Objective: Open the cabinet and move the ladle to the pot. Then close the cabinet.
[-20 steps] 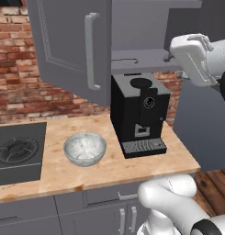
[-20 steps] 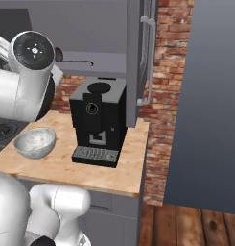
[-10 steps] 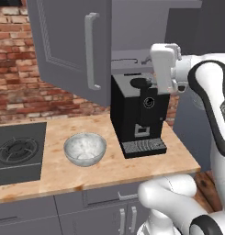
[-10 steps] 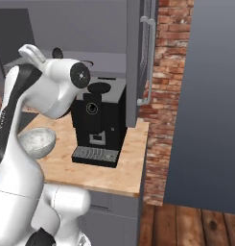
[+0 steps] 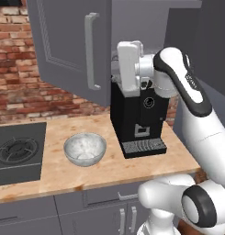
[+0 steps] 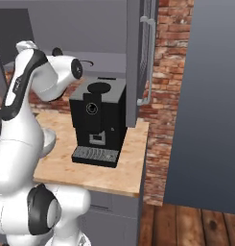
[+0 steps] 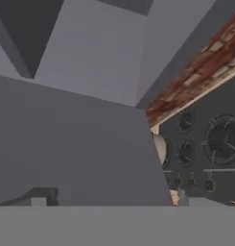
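The cabinet [image 5: 63, 41] hangs over the counter with both doors swung out; the left door carries a long silver handle [image 5: 92, 50], and the right door [image 6: 133, 62] shows edge-on. My gripper [image 7: 111, 199] is open, its fingertips [image 7: 41, 196] far apart with nothing between them. The white hand [image 5: 130, 69] is raised at the cabinet's opening, just above the coffee machine [image 5: 139, 119]. A thin dark curved piece [image 6: 87, 62] lies on the cabinet floor; it looks like the ladle's handle. The pot is in view.
The pot sits on the wooden counter [image 5: 63, 176] left of the coffee machine. A black stove [image 5: 17, 151] fills the counter's left end. A tall grey panel [image 6: 210, 105] stands to the right, beside the brick wall [image 6: 164, 86].
The arm has swung in from the right, and the hand now sits at the cabinet opening above the coffee machine. The jaws stayed open.
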You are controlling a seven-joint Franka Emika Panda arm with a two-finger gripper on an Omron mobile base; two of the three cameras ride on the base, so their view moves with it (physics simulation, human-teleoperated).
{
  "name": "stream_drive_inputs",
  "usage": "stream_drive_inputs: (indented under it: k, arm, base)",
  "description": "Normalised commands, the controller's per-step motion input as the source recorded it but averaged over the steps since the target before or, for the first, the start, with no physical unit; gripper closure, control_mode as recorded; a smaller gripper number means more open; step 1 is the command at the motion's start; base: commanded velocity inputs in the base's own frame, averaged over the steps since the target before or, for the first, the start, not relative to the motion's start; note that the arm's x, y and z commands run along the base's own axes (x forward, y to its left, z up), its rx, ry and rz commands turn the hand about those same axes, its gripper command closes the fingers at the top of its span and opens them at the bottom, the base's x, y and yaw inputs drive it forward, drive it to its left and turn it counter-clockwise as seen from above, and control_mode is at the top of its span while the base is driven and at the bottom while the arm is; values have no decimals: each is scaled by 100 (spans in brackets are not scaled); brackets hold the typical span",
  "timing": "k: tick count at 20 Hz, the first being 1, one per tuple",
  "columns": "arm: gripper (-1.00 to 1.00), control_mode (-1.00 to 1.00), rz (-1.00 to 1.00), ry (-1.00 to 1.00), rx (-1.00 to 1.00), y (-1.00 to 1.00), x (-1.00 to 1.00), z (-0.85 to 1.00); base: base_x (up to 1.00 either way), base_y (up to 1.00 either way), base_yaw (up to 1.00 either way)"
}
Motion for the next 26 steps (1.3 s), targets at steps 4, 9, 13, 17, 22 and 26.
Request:
stream_drive_inputs:
  k: [4, 9, 13, 17, 22, 26]
  arm:
    - [-100, -100, 25, 13, 3, 82, 13, 0]
    - [-100, -100, 25, 4, 0, 82, -5, 10]
    - [-100, -100, 24, 0, 0, 92, -37, 12]
    - [-100, -100, 21, 0, 0, 99, -45, 9]
    - [-100, -100, 16, 0, 0, 93, -27, 3]
    - [-100, -100, 5, -14, -4, 23, -6, 13]
  base:
    - [0, 0, 0]
    - [0, 0, 0]
    - [0, 0, 0]
    - [0, 0, 0]
    - [0, 0, 0]
    - [0, 0, 0]
